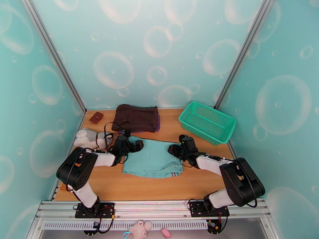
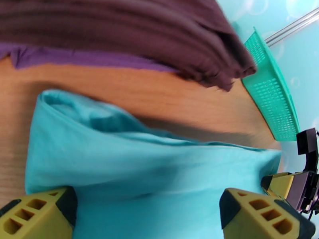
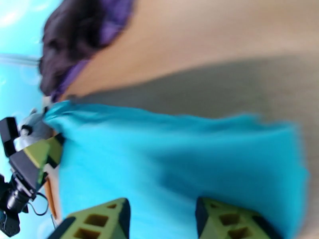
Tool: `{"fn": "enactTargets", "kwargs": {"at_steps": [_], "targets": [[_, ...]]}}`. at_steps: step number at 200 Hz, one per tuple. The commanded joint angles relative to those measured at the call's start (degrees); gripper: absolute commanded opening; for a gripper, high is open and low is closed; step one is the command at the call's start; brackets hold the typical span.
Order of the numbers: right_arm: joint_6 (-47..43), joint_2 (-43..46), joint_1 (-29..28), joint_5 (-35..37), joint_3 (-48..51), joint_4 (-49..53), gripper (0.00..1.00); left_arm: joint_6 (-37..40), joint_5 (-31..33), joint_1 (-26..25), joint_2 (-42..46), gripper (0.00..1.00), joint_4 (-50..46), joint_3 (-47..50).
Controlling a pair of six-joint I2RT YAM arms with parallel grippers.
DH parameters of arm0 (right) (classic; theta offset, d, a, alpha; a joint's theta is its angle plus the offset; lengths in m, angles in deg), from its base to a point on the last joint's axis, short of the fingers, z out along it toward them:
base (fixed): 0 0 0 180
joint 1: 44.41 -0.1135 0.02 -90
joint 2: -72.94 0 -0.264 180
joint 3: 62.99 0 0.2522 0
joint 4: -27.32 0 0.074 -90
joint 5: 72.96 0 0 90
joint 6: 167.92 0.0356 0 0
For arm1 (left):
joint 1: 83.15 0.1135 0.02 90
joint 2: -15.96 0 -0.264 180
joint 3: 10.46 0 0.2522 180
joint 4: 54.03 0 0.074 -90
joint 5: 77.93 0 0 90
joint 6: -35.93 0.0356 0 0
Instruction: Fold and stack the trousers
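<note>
The teal trousers [image 1: 153, 158] lie folded into a rough square at the table's middle, with the striped waistband at the near right corner. My left gripper [image 1: 136, 146] hangs over their far left corner and my right gripper [image 1: 173, 150] over the far right edge. In the left wrist view the yellow fingers [image 2: 40, 214] stand wide apart above the teal trousers [image 2: 151, 164], so the left gripper [image 2: 149, 216] is open. In the right wrist view the right gripper [image 3: 163, 220] is also open, its fingers [image 3: 235, 222] apart over the blurred teal trousers [image 3: 179, 160].
A folded dark brown garment [image 1: 136, 117] on purple cloth lies just beyond the trousers. A green mesh basket [image 1: 207, 121] stands at the back right. A small brown wallet [image 1: 96, 117] and a white plush toy [image 1: 92, 139] are at the left edge.
</note>
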Motion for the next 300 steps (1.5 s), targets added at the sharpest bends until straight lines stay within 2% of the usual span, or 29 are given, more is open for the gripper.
{"fn": "enactTargets", "kwargs": {"at_steps": [1,33,49,65,87,110,133,145,163,184,196,212,225,242,268,290,300], "targets": [[-1.3,2.5,1.4,2.8,2.3,2.8,0.48,-2.7,0.2,-0.8,2.0,0.99,0.0,2.9],[-3.8,13.3,-7.1,14.5,-3.4,13.7,0.49,-0.8,6.4,-5.3,15.9,1.0,-13.1,2.7],[-3.2,18.6,-10.9,16.9,-5.7,17.8,0.5,-2.0,5.9,-7.1,22.2,0.99,-19.8,3.7],[-2.0,22.1,-12.6,16.1,-6.1,20.7,0.51,-5.1,2.5,-8.5,26.2,0.99,-26.0,5.1],[-0.7,23.5,-12.9,9.1,-2.5,22.1,0.51,-8.4,-2.4,-11.1,28.4,0.99,-30.5,7.8],[1.0,22.1,-12.6,7.5,2.6,23.2,0.51,-10.9,-2.8,-13.3,29.5,0.99,-31.6,9.9],[1.9,18.5,-11.9,5.3,4.7,23.8,0.51,-11.2,2.5,-13.3,27.4,0.99,-35.9,10.0],[1.8,17.0,-11.9,5.7,4.1,25.6,0.52,-9.7,7.9,-13.4,26.3,1.0,-39.8,8.1],[1.1,18.0,-12.5,12.3,1.1,31.0,0.52,-6.5,16.3,-14.1,28.4,0.99,-43.5,4.8],[-0.3,21.4,-12.1,20.6,-3.5,35.1,0.57,-0.8,22.8,-13.1,33.4,0.99,-41.5,2.9],[-2.1,22.3,-10.5,22.6,-5.2,35.5,0.64,2.7,20.1,-9.2,32.3,0.99,-38.6,2.4],[-5.6,20.9,-7.0,21.0,-5.8,34.0,0.69,5.9,18.3,-5.5,26.7,1.0,-39.4,-0.6],[-7.8,18.8,-4.1,18.2,-4.7,30.9,0.7,7.7,18.2,-4.8,22.8,0.99,-40.0,-2.5],[-8.9,15.7,-1.0,14.0,-2.5,25.8,0.7,9.2,14.7,-3.5,19.4,0.99,-37.9,-2.5],[-8.6,11.3,-0.3,10.9,-0.2,19.7,0.7,11.2,12.8,-2.4,13.7,0.97,-35.7,-2.7],[-8.2,10.2,-0.8,10.2,0.4,18.3,0.71,12.8,5.6,-2.4,9.1,0.95,-31.6,-2.5],[-8.0,11.1,-0.9,10.5,0.9,18.2,0.71,13.1,1.2,-2.6,7.1,0.9,-29.6,-2.9]]}}
